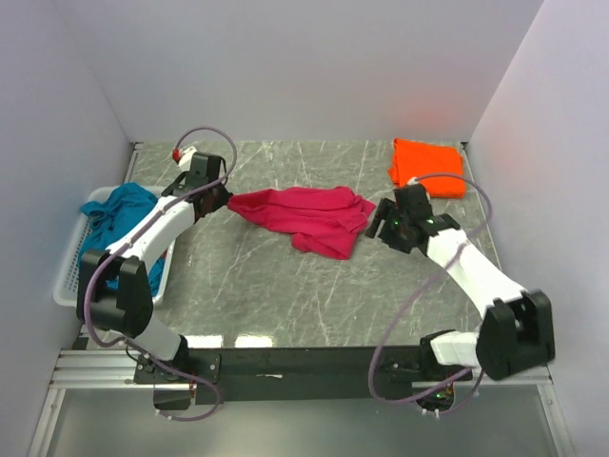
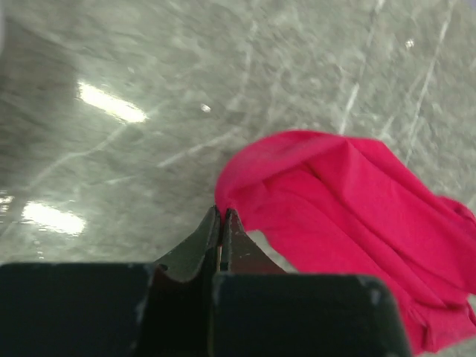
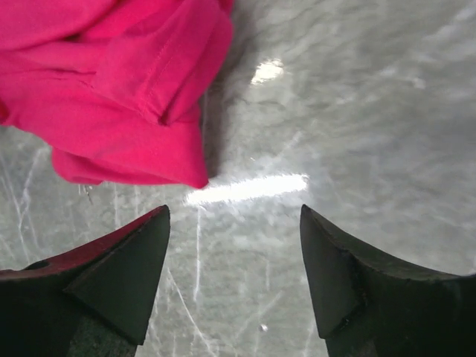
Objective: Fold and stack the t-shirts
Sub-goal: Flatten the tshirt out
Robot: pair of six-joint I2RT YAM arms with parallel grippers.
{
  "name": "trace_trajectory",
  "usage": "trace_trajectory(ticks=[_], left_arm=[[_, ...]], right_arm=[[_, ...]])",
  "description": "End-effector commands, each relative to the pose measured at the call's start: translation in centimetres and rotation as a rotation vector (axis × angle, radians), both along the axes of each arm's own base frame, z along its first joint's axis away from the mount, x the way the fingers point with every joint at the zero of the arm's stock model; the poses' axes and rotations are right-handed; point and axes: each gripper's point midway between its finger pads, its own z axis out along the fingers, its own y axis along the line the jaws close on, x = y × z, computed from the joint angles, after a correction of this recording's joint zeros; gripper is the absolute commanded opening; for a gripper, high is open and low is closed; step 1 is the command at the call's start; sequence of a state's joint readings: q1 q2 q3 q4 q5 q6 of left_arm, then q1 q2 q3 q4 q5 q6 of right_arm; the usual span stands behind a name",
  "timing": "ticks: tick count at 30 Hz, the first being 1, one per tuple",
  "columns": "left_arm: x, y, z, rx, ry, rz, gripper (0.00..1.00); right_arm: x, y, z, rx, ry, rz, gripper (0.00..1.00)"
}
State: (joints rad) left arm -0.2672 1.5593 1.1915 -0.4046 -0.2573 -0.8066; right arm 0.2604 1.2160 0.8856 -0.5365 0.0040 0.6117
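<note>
Left end effector (image 2: pixel 222 223) pinches a corner of the pink shirt (image 1: pixel 309 219), crumpled mid-counter (image 1: pixel 285 295); right end effector (image 3: pixel 234 253) hangs spread beside its hem. That thin pinch may slip under pull

Likely a lab, plain white booth walls (image 1: pixel 304 57), marble-look tabletop (image 1: pixel 285 286)

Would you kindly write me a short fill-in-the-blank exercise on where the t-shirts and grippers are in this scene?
1. The left gripper is ____ on an edge of the magenta t-shirt.
2. The right gripper, beside that shirt, has its jaws ____.
3. The teal t-shirt lies in the white basket on the table's ____ side.
4. The folded orange t-shirt sits at the far ____ corner.

Missing words: shut; open; left; right.
</note>
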Motion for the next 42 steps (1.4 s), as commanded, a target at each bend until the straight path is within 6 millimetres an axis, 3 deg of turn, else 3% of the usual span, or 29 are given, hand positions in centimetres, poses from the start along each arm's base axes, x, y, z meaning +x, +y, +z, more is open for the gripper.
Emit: trace_trajectory(ticks=[1, 6, 7, 12, 15, 16, 18, 21, 22, 23, 25, 26, 34, 42], left_arm=[[0.1, 2.2, 3.8, 0.014, -0.126, 0.117, 0.00], [-2.4, 7.4, 4.3, 0.145, -0.094, 0.320, 0.00], [-2.7, 8.2, 4.6, 0.152, -0.099, 0.360, 0.00], [-5.1, 12.6, 6.6, 0.241, -0.116, 0.549, 0.00], [-4.8, 12.2, 6.8, 0.219, -0.142, 0.523, 0.00], [-4.6, 11.8, 6.5, 0.213, -0.139, 0.490, 0.00], [-4.2, 11.6, 6.2, 0.211, -0.134, 0.475, 0.00], [-3.7, 11.5, 5.6, 0.222, -0.113, 0.469, 0.00], [-3.7, 11.5, 5.4, 0.224, -0.108, 0.468, 0.00], [-3.5, 11.4, 5.2, 0.223, -0.102, 0.462, 0.00], [-3.4, 11.3, 5.1, 0.223, -0.098, 0.455, 0.00], [-3.4, 11.2, 4.8, 0.224, -0.091, 0.451, 0.00], [-3.1, 11.0, 4.5, 0.207, -0.092, 0.436, 0.00], [-3.0, 11.1, 3.8, 0.205, -0.074, 0.431, 0.00]], right_arm=[[3.6, 2.5, 1.7, 0.048, -0.060, 0.033, 0.76], [7.9, 3.6, 1.3, 0.093, -0.063, -0.047, 0.69], [8.3, 3.1, 0.1, 0.059, -0.031, -0.079, 0.69], [10.4, 1.9, -0.4, 0.026, 0.007, -0.145, 0.67], [12.2, 2.0, -0.4, 0.008, -0.002, -0.143, 0.66], [12.6, 1.9, -1.6, -0.015, 0.028, -0.147, 0.66], [14.5, 2.3, -0.7, -0.021, 0.008, -0.141, 0.65], [17.1, 4.1, -1.2, -0.022, 0.010, -0.087, 0.61], [17.3, 4.3, -3.2, -0.038, 0.062, -0.084, 0.60], [18.7, 5.2, -1.9, -0.034, 0.030, -0.064, 0.60], [19.2, 5.9, -3.7, -0.058, 0.075, -0.051, 0.60], [20.0, 7.0, -2.8, -0.060, 0.049, -0.029, 0.60], [20.5, 9.5, -6.5, -0.069, 0.141, 0.001, 0.58], [20.0, 11.2, -8.7, -0.060, 0.202, 0.027, 0.56]])
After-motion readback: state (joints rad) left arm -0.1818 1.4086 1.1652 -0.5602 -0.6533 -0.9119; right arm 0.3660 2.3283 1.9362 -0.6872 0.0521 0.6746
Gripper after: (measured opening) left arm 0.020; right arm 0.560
